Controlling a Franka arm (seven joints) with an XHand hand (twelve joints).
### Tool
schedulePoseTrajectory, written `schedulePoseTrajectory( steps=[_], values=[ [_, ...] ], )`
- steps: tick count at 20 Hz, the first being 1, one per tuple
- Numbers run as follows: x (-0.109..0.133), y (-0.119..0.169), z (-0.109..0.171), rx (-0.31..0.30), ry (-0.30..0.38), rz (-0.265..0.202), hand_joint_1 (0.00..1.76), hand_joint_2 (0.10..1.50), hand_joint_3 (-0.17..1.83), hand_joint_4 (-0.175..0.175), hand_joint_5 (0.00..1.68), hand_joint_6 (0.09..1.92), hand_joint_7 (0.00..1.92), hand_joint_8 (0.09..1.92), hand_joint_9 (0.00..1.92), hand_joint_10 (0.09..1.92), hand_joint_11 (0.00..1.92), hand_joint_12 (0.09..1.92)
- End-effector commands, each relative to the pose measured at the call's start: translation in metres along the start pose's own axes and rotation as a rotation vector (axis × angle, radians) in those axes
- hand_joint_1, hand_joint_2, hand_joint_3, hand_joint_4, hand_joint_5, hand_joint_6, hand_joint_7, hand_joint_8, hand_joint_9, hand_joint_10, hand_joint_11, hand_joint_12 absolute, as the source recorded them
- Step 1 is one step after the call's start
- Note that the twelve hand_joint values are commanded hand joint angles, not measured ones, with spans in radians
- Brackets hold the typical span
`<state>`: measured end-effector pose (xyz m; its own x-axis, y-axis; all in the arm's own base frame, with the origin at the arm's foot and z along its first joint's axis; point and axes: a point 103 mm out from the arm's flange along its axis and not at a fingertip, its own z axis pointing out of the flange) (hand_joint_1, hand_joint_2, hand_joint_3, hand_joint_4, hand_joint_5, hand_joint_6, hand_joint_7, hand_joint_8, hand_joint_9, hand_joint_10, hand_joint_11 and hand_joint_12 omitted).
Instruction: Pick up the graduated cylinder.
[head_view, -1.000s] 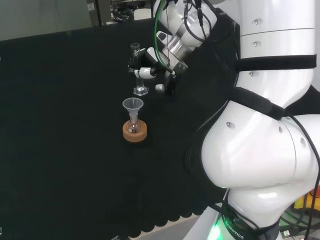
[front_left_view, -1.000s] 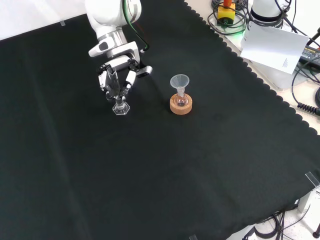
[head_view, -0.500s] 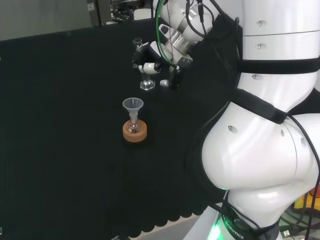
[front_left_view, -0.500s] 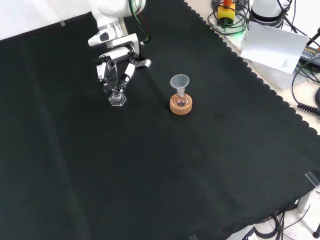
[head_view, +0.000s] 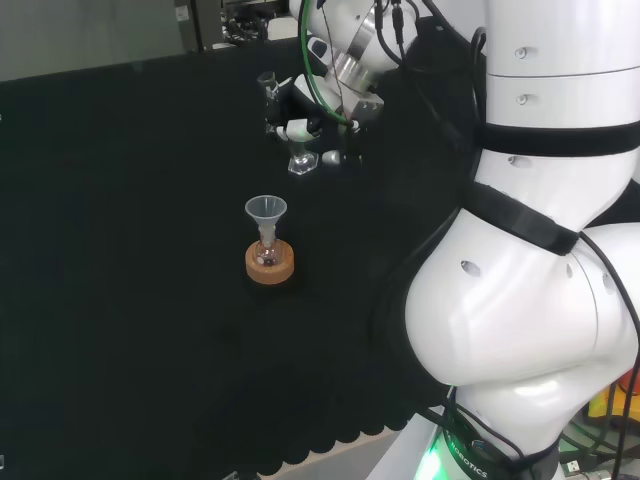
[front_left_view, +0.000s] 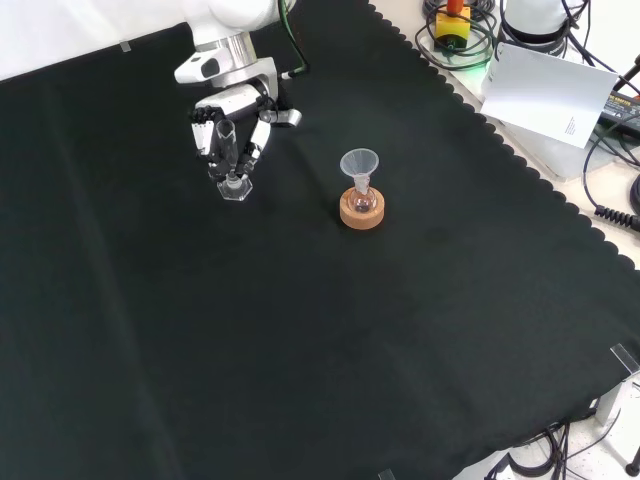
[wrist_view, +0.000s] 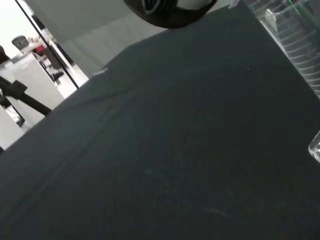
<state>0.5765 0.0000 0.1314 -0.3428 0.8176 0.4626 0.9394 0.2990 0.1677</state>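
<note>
The fingers (front_left_view: 258, 140) are curled round the graduated cylinder (front_left_view: 229, 160) at its middle to lower part, so that the tube is pinched at a tilt between them with its hexagonal foot (front_left_view: 236, 189) left free below. Held this way, the cylinder is tilted in the hand (front_left_view: 236, 118) — a grasp fairly low on the tube, judged to keep the foot clear for lifting off the cloth (front_left_view: 300, 330). In the front view the foot appears well clear of the cloth.

The cylinder is found at the upper left of the front view, well apart from the cork ring (front_left_view: 361, 211), on which a small flask (front_left_view: 361, 198) with a funnel (front_left_view: 359, 163) in its neck is seated.

In the head view the open mouth of the cylinder (head_view: 268, 84) is shown rising past the fingers — less plain from the front. In the wrist view the ribbed graduations (wrist_view: 295, 45) on the tube wall are seen close, which neither other view gives.
</note>
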Motion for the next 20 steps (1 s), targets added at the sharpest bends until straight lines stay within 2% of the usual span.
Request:
schedulePoseTrajectory(
  steps=[1,13,20],
  values=[
    [0.009,0.000,-0.019,0.057,-0.079,-0.008,1.18,1.16,-0.17,-0.175,1.07,0.90,1.59,0.15,1.64,0.09,1.42,0.64],
    [0.029,-0.010,-0.041,0.256,-0.246,0.040,1.18,1.16,-0.17,-0.175,1.08,0.89,1.60,0.13,1.64,0.09,1.42,0.62],
    [0.038,-0.032,-0.061,0.288,-0.302,0.063,1.18,1.16,-0.17,-0.175,1.08,0.89,1.60,0.12,1.64,0.09,1.41,0.62]
  ],
)
